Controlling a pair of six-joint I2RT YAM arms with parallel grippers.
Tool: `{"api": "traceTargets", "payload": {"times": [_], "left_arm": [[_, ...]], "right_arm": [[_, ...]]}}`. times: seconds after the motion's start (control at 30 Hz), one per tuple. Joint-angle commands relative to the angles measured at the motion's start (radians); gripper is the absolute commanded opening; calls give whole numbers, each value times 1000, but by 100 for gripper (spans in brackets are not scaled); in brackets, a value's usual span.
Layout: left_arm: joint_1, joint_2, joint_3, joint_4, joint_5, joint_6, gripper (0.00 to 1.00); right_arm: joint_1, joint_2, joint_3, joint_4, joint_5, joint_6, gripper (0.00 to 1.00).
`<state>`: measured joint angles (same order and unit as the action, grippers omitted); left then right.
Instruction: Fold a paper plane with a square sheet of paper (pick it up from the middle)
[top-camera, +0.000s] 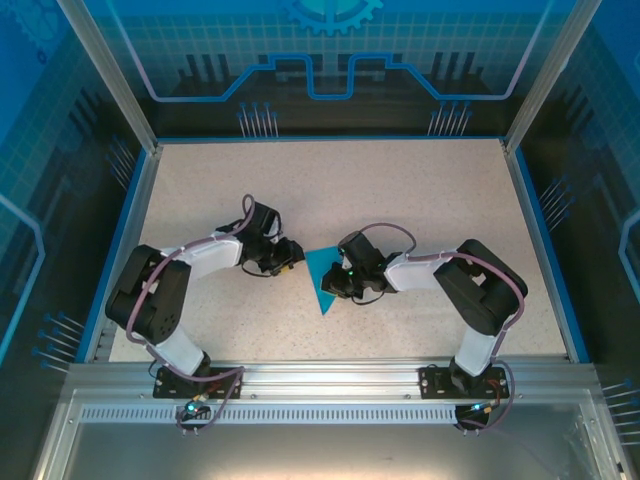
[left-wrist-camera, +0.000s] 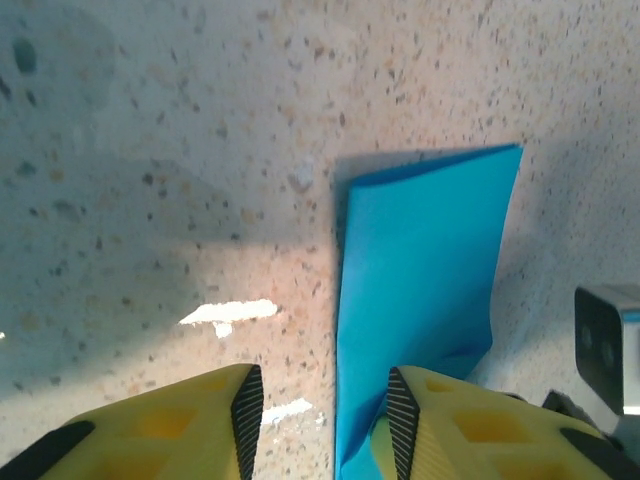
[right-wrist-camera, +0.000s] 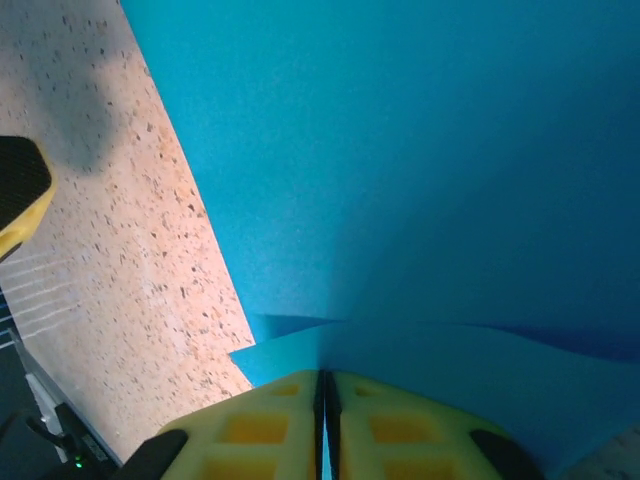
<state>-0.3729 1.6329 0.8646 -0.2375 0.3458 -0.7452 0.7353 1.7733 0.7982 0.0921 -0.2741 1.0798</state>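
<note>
Teal-blue thin paper sheet (top-camera: 322, 278), part-folded into a triangle, lies mid-counter (top-camera: 400, 190) in the top view. The left gripper (top-camera: 289, 256) sits just beside the sheet's left corner and the right gripper (top-camera: 340, 284) on its right edge.

Left wrist view: the paper sheet (left-wrist-camera: 420, 270) runs along one finger's inner face, with the jaws parted and gripping nothing.

Right wrist view: the jaws are closed on a raised flap of the paper sheet (right-wrist-camera: 400, 150).

I judge that the left should pin the sheet flat while the right carries its flap over, matching edges before creasing.
</note>
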Motion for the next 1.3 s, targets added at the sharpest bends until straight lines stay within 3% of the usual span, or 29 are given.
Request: {"api": "traceTargets", "payload": {"times": [0.0, 0.23, 0.47, 1.27], "left_arm": [[-34, -46, -23, 27, 76, -9, 34], [-128, -52, -43, 24, 103, 3, 21], [-159, -1, -47, 47, 109, -5, 12], [-180, 114, -23, 40, 48, -9, 5]], "right_arm": [[8, 36, -26, -87, 41, -14, 6], [8, 41, -28, -91, 44, -12, 2], [9, 41, -28, -94, 45, -11, 1], [10, -10, -36, -58, 29, -21, 0]]}}
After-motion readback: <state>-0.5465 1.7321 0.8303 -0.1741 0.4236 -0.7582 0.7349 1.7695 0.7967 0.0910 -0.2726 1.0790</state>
